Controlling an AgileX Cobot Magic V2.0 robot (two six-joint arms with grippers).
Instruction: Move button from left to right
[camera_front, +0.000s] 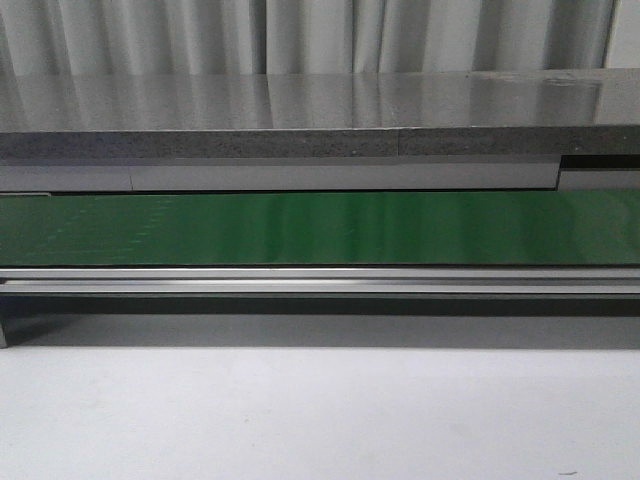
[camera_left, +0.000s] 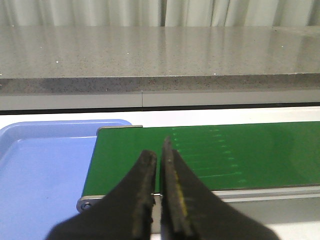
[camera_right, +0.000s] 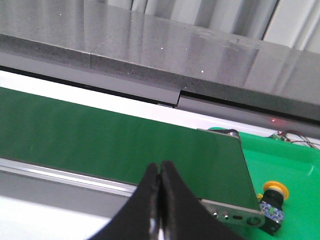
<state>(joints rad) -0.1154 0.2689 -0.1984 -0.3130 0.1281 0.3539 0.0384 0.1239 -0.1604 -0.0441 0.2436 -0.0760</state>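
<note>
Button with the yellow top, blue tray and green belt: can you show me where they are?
button (camera_right: 275, 189): right wrist view, on its round yellow cap.
blue tray (camera_left: 45, 170): left wrist view, on its bare floor.
green belt (camera_front: 320, 228): front view, on the middle of its surface.

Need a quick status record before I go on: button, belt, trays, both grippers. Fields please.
button: upright in the green tray, just past the belt's end; right wrist view only
belt: green, nothing on it in any view
green tray: at the belt's right end
blue tray: at the belt's left end; visible part holds nothing
left gripper: shut, holds nothing, over the belt's left end
right gripper: shut, holds nothing, near the belt's right end
front view: shows neither arm, tray nor button
</note>
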